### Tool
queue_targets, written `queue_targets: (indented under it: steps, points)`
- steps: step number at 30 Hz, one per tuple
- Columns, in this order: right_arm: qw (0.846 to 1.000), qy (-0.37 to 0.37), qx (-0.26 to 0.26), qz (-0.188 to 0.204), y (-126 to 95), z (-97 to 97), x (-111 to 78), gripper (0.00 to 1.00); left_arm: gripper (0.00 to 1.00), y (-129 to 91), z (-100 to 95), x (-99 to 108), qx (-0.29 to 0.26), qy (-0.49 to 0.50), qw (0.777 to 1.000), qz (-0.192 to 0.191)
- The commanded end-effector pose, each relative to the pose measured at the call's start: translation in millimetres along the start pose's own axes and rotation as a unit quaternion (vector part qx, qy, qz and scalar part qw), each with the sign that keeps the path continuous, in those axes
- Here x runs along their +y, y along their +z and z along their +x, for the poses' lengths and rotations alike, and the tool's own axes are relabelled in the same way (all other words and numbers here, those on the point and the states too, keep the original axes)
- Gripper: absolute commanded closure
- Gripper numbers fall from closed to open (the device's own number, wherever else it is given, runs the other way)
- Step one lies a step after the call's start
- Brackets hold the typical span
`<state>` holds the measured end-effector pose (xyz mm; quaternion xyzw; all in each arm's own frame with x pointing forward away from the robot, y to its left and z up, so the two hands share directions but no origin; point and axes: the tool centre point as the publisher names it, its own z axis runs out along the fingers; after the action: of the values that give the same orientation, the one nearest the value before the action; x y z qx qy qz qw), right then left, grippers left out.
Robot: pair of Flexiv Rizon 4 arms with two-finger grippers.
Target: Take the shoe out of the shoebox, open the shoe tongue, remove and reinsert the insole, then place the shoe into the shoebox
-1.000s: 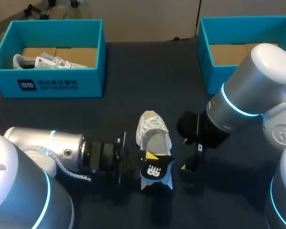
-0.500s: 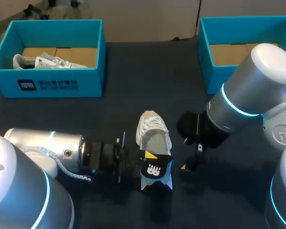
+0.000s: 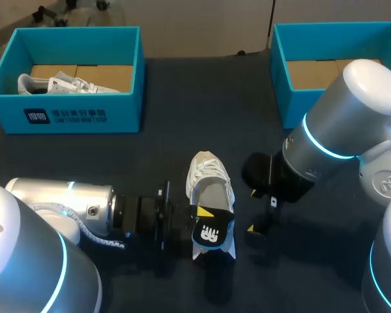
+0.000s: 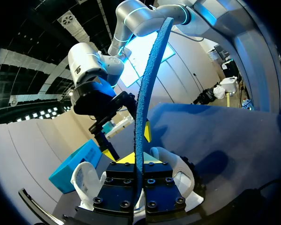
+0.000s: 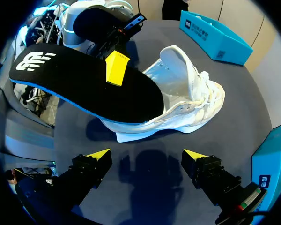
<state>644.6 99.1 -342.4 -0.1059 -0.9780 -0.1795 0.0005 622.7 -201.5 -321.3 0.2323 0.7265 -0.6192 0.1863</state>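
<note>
left claw [image 3: 203,212] clenched on the black insole [image 5: 79,82], held over the heel of the white shoe [image 3: 208,177] on the tabletop [image 3: 182,98]; right claw [image 5: 145,156] released beside it

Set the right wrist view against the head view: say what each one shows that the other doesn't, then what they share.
Only the right wrist view: the right gripper from close up, its fingers spread wide with nothing between them.
Only the head view: the insides of both boxes, with a second white shoe lying in the left shoebox and no shoe showing in the right shoebox.
Both: the white shoe on the table, and the left gripper shut on the black insole at the shoe's heel end.
</note>
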Motion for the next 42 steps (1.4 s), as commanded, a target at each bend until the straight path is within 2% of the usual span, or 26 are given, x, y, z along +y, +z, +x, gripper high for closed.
queue_targets:
  steps: [1,42]
  points:
    - [1.0,0.001,-0.002,0.001,2.6,1.2,0.7,0.0,1.0,4.3,0.1,1.4,-0.001,0.0,1.0,-0.005]
    - [1.0,0.001,-0.002,0.001,2.6,1.2,0.7,0.0,1.0,5.0,-2.4,27.8,-0.026,-0.012,0.998,-0.06]
